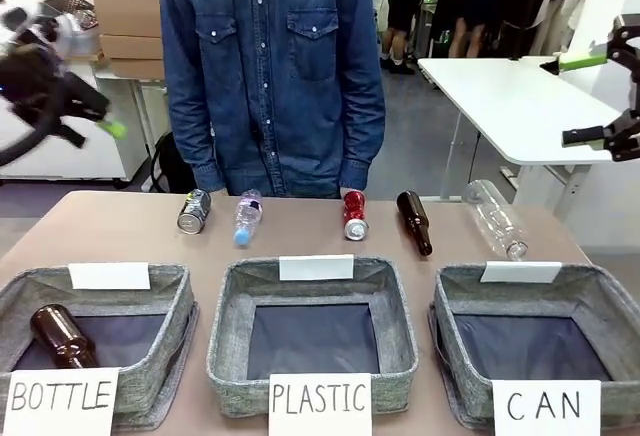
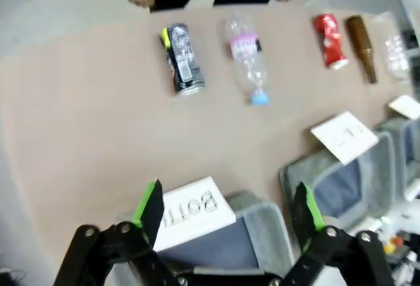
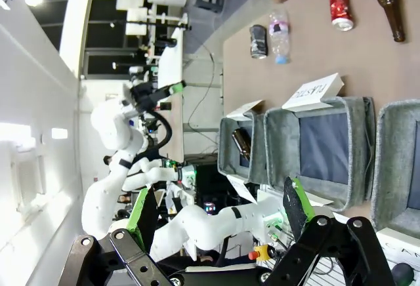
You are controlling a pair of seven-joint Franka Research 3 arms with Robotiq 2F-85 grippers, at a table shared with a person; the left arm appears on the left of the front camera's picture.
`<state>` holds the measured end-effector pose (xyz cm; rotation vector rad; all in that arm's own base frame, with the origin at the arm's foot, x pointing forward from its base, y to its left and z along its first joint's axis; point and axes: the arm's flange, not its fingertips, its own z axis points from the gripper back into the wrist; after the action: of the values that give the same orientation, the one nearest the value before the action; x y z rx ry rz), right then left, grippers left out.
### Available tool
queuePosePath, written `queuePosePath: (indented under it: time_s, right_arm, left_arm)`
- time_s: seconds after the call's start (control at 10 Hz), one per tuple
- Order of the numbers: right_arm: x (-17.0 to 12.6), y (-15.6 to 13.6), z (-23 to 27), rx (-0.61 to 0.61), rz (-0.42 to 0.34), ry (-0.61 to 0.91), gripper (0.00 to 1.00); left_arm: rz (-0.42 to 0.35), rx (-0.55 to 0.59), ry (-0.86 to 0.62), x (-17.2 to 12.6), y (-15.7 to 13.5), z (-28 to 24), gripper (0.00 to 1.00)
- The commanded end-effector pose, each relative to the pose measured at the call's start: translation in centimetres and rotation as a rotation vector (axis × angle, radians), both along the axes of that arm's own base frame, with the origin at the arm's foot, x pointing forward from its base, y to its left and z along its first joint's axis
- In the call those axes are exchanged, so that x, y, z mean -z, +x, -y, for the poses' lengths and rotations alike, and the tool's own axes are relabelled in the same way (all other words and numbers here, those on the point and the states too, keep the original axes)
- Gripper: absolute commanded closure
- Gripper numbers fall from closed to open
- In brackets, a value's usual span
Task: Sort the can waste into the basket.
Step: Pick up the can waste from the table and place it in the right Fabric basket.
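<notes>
Front view: the silver can [image 1: 194, 211] and the red can [image 1: 355, 215] lie on their sides in the far row among bottles [image 1: 415, 222], silver at the left, red near the middle. The CAN basket [image 1: 452, 301] sits near right, well apart from both. The left gripper [image 2: 228, 208], blurred and apparently raised far left, is spread wide. The right gripper [image 1: 588, 96] hangs high right, fingers apart, holding nothing.
</notes>
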<state>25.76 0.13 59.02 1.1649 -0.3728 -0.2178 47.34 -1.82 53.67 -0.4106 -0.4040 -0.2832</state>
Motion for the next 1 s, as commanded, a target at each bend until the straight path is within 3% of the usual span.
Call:
queuePosePath:
  time_s: [0.0, 0.3, 0.7, 0.8, 0.9]
  right_arm:
    - [-0.2, 0.4, -0.2, -0.009, 0.023, 0.019, 0.0]
    - [-0.2, 0.4, -0.2, -0.009, 0.023, 0.019, 0.0]
    - [-0.2, 0.4, -0.2, -0.009, 0.023, 0.019, 0.0]
    - [-0.2, 0.4, -0.2, -0.009, 0.023, 0.019, 0.0]
    - [-0.2, 0.4, -0.2, -0.009, 0.023, 0.019, 0.0]
  left_arm:
    - [-0.015, -0.019, -0.022, 1.1, 4.3, 1.6, 0.0]
    - [0.024, -0.078, 0.016, 7.0, 9.2, 5.3, 0.0]
    - [-0.034, -0.105, 0.051, 13.0, 11.2, 7.1, 0.0]
    - [-0.205, -0.164, -0.023, 13.5, 11.1, 7.2, 0.0]
    - [-0.023, -0.074, 0.043, 13.4, 10.9, 7.4, 0.0]
